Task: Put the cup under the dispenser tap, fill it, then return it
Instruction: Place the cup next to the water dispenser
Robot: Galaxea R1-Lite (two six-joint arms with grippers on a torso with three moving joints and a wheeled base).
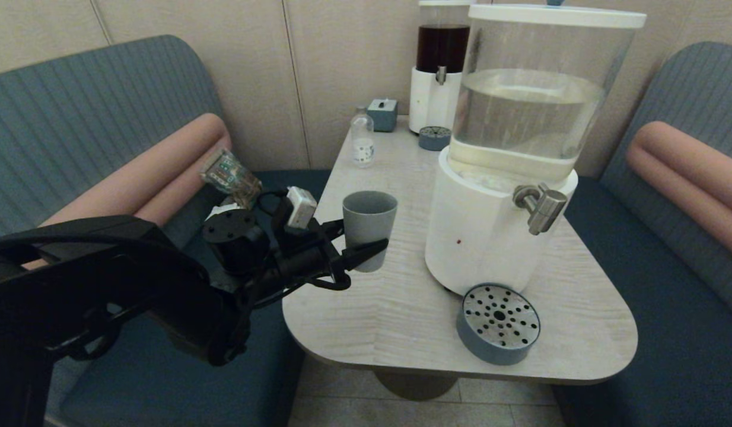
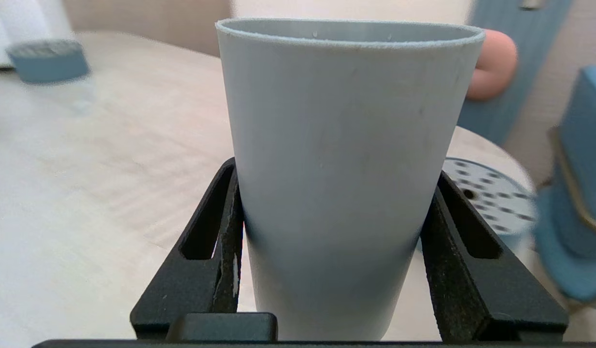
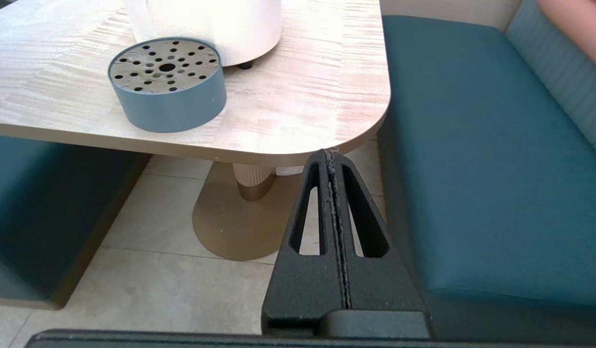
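Booth seats in teal flank a pale wood-grain bench [image 1: 401,320] carrying the big water dispenser [image 1: 496,231]. By my reading the task is nearly done: the cup [image 1: 369,228] is gripped low on its sides by the left hand [image 1: 359,240], well apart from the tap [image 1: 541,207], and any water in it is out of sight. Only setting it back down remains. That arm reaches across level, cup upright. Parked below the bench's edge, the right hand [image 3: 333,159] has its fingers pressed together.
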